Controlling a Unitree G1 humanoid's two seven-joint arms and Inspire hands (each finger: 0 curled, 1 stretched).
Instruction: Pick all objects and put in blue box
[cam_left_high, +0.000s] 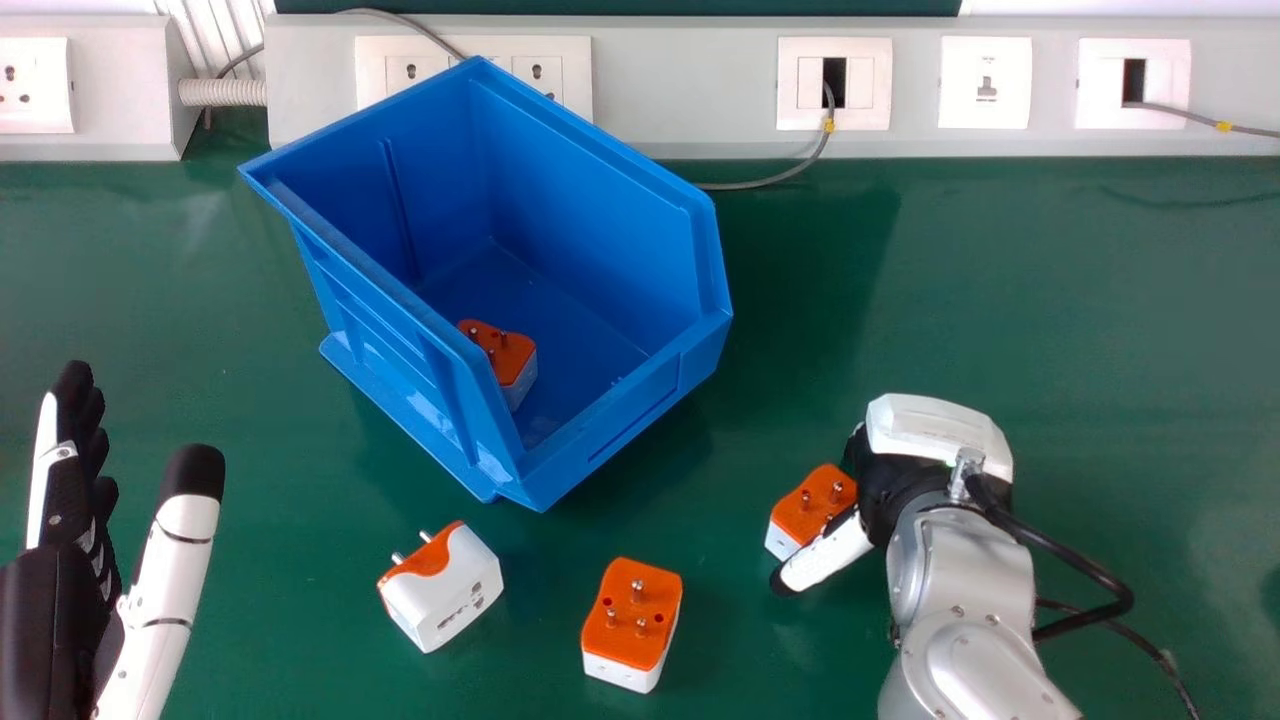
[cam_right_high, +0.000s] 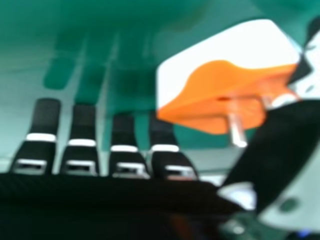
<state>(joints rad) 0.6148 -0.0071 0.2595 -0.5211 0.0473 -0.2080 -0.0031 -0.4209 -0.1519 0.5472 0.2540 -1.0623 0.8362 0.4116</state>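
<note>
Adapter plug (cam_left_high: 806, 512), orange-and-white: lies just left of right hand (cam_left_high: 892, 488), between thumb and straight, ungripping fingers; left hand (cam_left_high: 52, 610) farther.

Head view high, facing forward-down; right hand view close, facing tabletop (cam_left_high: 1100, 300); both show rightmost adapter (cam_left_high: 820, 508).

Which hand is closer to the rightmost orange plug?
Right. The right hand is beside that plug; the left hand is far off at the head view's left edge.
</note>
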